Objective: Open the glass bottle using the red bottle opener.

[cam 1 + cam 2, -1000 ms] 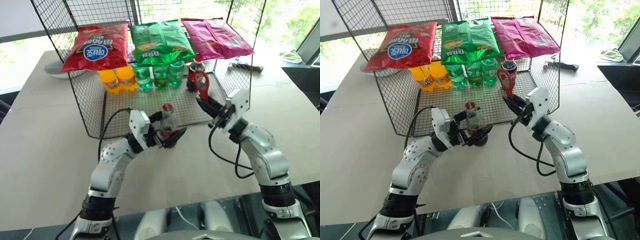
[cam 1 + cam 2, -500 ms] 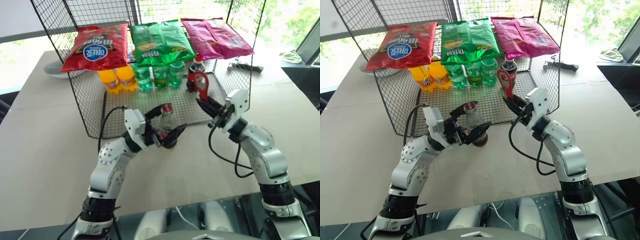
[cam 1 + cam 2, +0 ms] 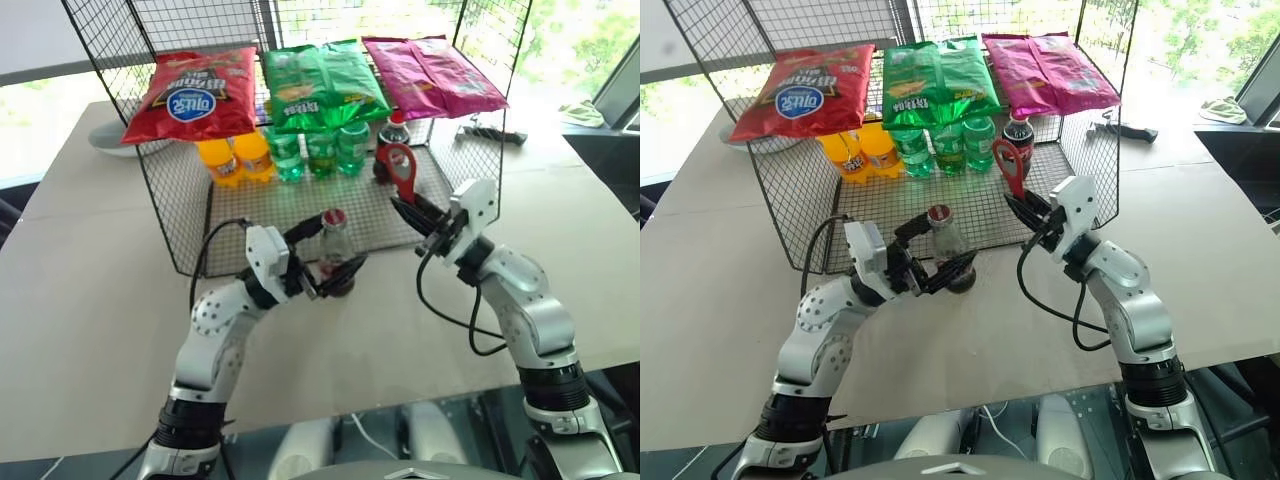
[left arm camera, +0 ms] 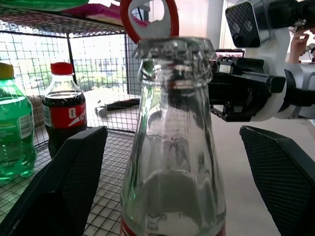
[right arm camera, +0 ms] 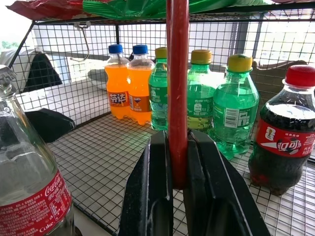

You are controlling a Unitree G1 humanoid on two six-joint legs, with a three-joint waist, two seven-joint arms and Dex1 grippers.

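On the worktop point(image 3: 90, 300), a wire rack point(image 3: 180, 190) holds orange, green and cola bottles. My left hand point(image 3: 322, 262) gapes around the glass bottle point(image 3: 335, 250) at its front edge; my right hand point(image 3: 408, 210) pinches the red bottle opener point(image 3: 402, 168) upright nearby.

Glass bottle point(image 4: 172, 147): base cut off by the left wrist view's edge; cap detail blurred. Red bottle opener point(image 5: 177, 73): head cut off in the right wrist view, handle end hidden between the right pincer's point(image 5: 178, 162) fingers.
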